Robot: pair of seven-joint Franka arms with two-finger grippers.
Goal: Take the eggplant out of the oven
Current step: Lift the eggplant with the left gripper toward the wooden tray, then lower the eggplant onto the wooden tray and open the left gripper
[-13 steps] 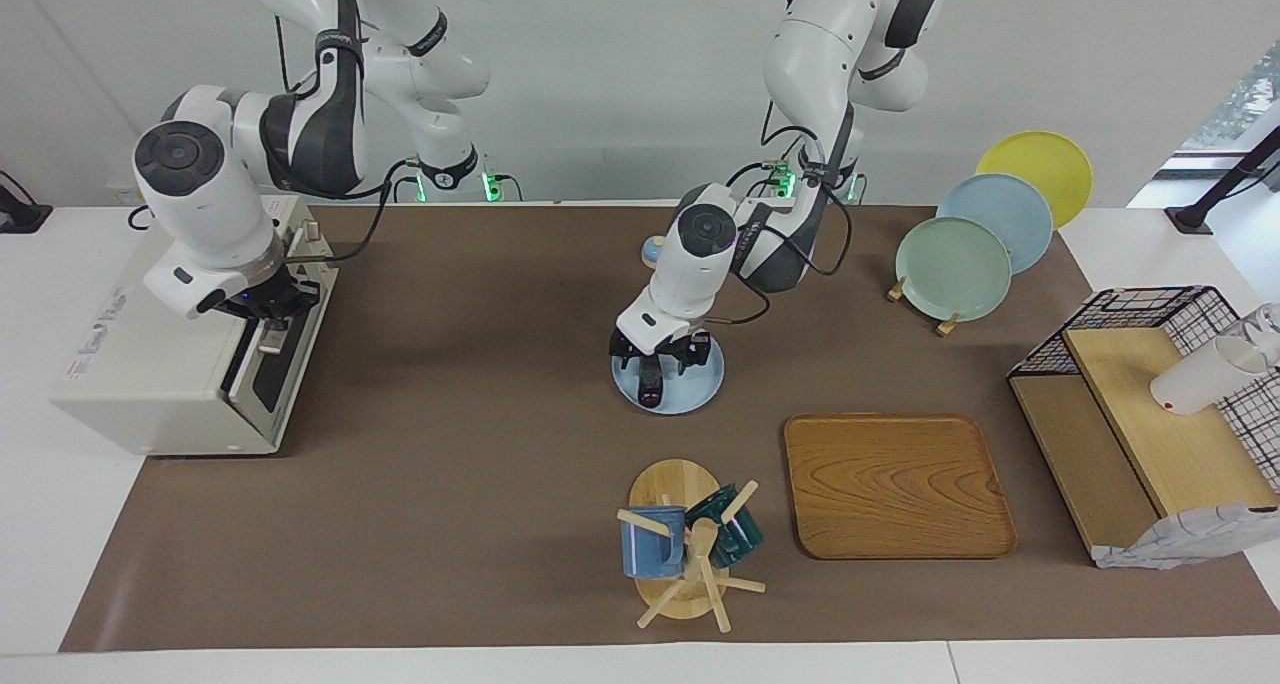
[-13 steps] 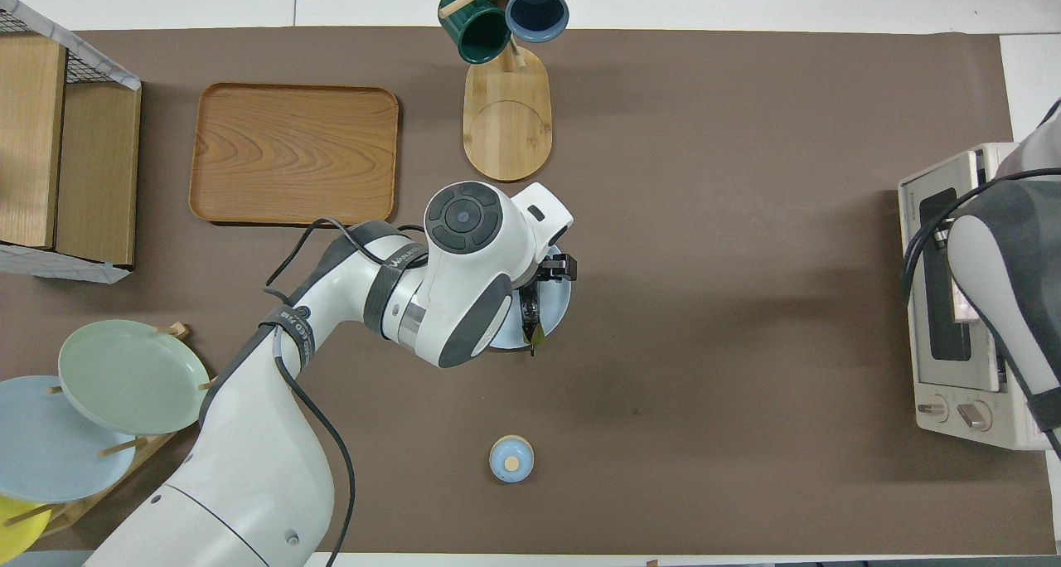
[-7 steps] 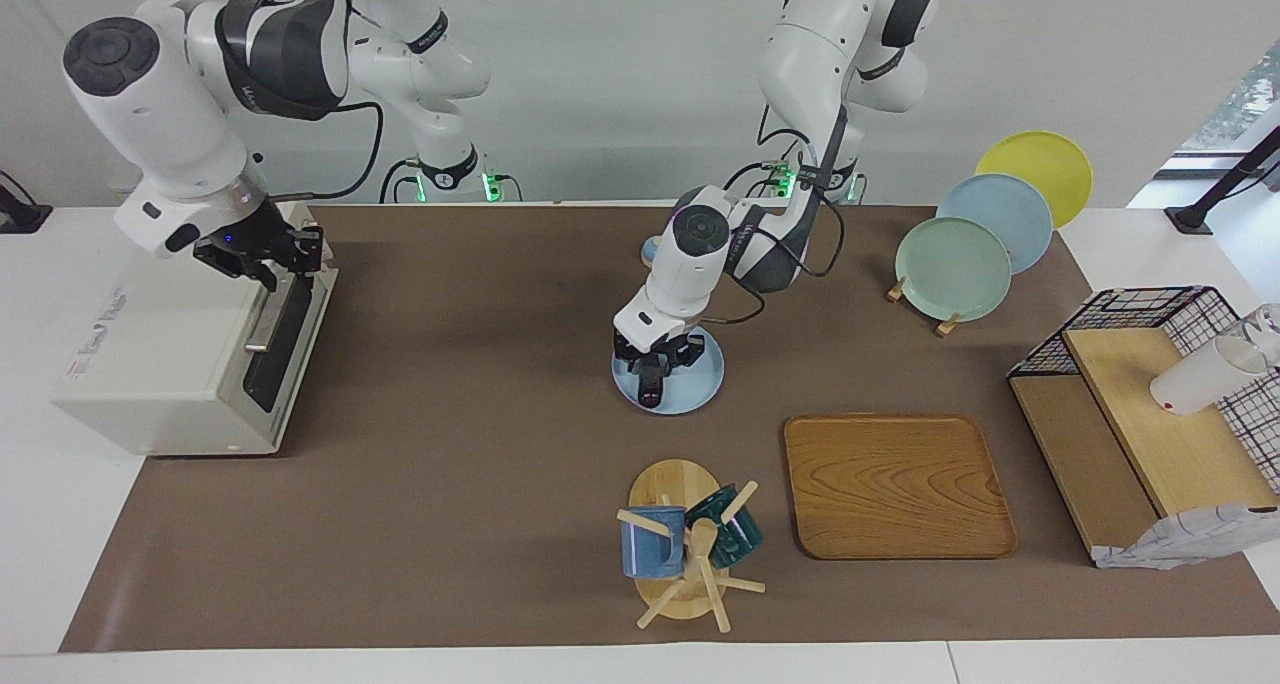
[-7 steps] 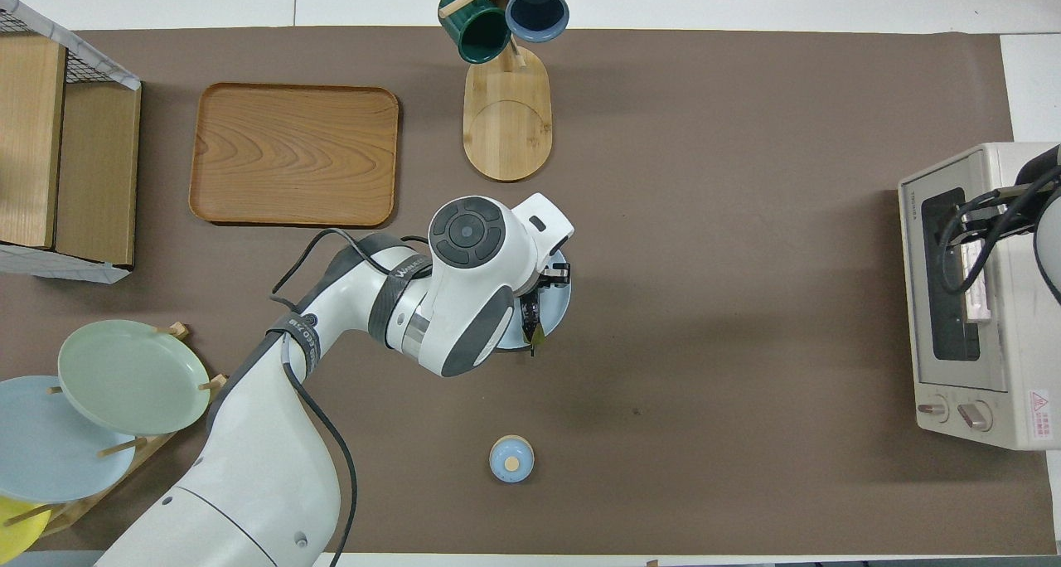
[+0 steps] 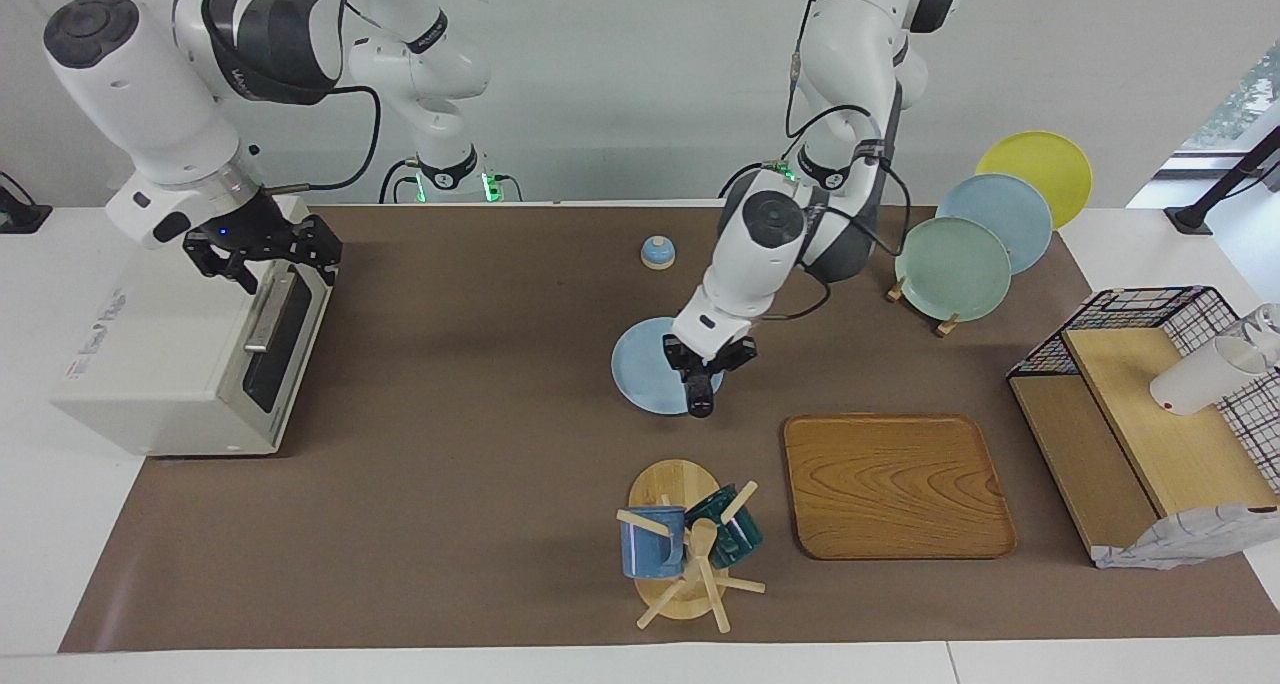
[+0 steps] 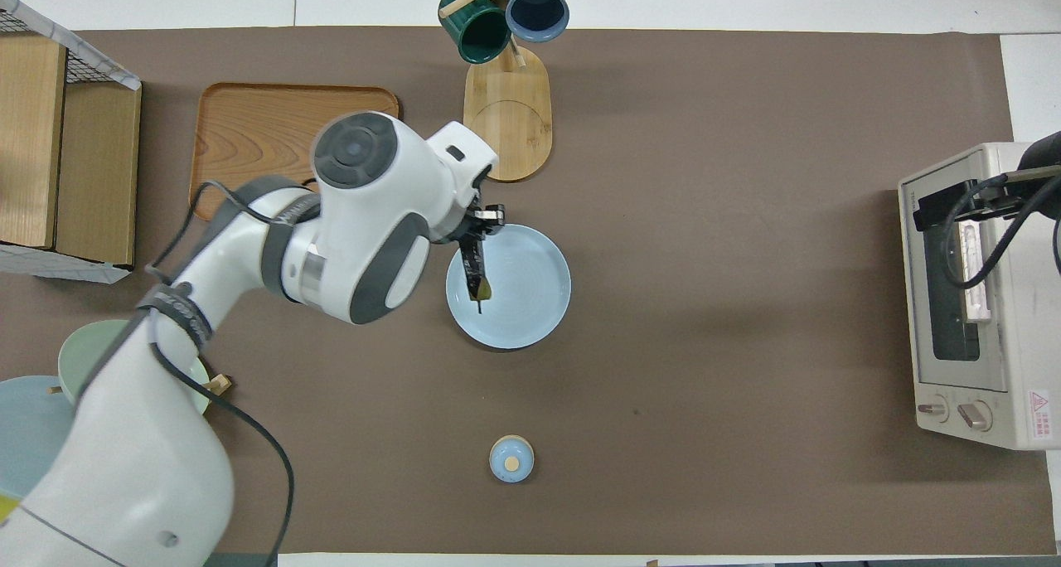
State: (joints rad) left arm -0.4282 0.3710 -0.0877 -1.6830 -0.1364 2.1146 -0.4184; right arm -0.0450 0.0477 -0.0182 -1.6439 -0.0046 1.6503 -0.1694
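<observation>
The slim dark eggplant hangs from my left gripper, which is shut on it. It is raised over the edge of the light blue plate on the side toward the left arm's end of the table. From overhead, the eggplant points its green stem end down over the plate. The off-white oven stands at the right arm's end with its dark glass door shut. My right gripper hovers open just above the door's top edge, holding nothing.
A wooden tray lies toward the left arm's end, beside a mug rack with a blue and a green mug. A small blue lid sits nearer the robots. Standing plates and a wire basket fill the left arm's end.
My left gripper closed on the eggplant lying on the plate and lifted it toward the tray. My right gripper opened and rose.
</observation>
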